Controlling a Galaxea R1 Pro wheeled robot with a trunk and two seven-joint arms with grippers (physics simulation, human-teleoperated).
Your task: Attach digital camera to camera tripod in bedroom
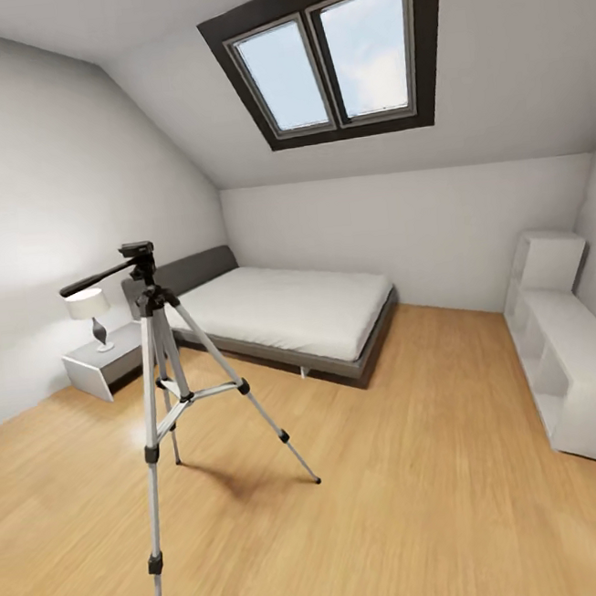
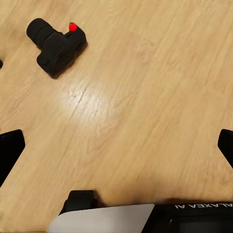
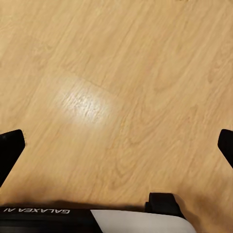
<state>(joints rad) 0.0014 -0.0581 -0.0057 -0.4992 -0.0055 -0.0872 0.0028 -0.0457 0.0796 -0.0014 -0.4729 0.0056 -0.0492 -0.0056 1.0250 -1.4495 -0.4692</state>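
Your left pincer hangs spread and empty over the floor; bring it squarely over the digital camera, lying apart from the fingertips, before closing. The camera tripod stands ahead by the bed. Your right pincer hangs spread above bare planks.

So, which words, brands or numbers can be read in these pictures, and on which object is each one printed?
"GALAXEA AI", upside down, partly cut by the edge, white on the black left wrist housing.
"GALAXEA AI", upside down, on the black right wrist housing.
No readable text on the digital camera or the camera tripod.
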